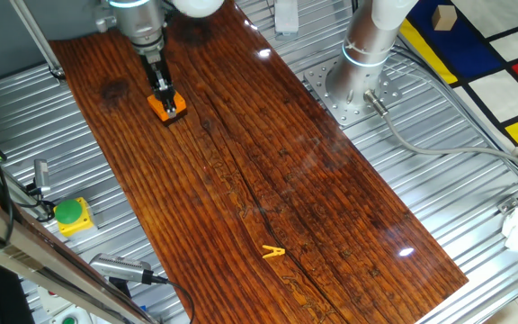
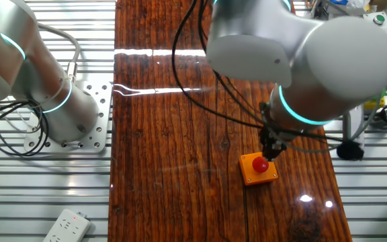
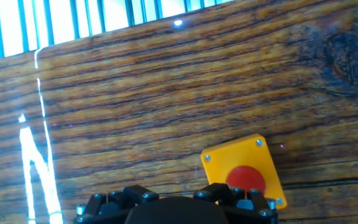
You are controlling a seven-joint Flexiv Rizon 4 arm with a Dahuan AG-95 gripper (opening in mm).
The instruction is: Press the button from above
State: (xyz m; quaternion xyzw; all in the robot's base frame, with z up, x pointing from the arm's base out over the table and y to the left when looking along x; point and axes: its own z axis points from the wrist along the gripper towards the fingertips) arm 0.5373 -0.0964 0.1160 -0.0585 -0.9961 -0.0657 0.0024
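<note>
The button has a round red cap (image 2: 260, 164) on a small square orange base (image 2: 250, 176) and sits on the wooden board. In one fixed view the orange base (image 1: 171, 110) shows at the board's far left, with the cap hidden under my gripper (image 1: 162, 90). In the other fixed view my gripper (image 2: 271, 151) points down, its tip right at the cap's upper right edge; I cannot tell whether it touches. The hand view shows the red cap (image 3: 246, 180) at the lower right, just beyond the gripper's black body (image 3: 166, 208). The hand view shows a gap between the fingers.
A green button on a yellow box (image 1: 70, 214) stands off the board at the left. A yellow clip (image 1: 272, 253) lies near the board's front. The arm's base (image 1: 358, 85) is bolted to the ribbed metal table. A white power strip (image 2: 66, 227) lies nearby.
</note>
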